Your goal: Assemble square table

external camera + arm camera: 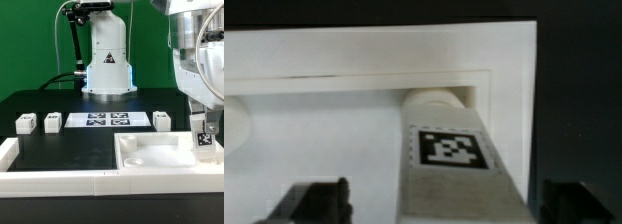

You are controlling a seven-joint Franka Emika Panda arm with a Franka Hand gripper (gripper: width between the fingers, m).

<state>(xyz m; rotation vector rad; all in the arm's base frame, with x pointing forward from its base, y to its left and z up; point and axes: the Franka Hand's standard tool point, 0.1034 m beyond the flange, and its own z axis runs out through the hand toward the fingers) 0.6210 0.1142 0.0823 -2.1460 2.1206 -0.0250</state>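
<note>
The white tray-like tabletop (150, 158) lies at the exterior view's right, hollow side up. One tagged white leg (203, 142) stands upright in its near right corner. In the wrist view this leg (450, 150) meets the tabletop (331, 50) at a round end in the corner. My gripper (203, 128) hangs straight over the leg, and in the wrist view the gripper (446, 205) is open, with a dark finger on each side and a gap to the leg on both sides. Three loose legs (25, 123) (51, 122) (162, 120) sit on the black table.
The marker board (105, 120) lies flat between the loose legs. The robot's base (107, 62) stands behind it. Long white bars (50, 181) run along the table's front and the exterior view's left edge.
</note>
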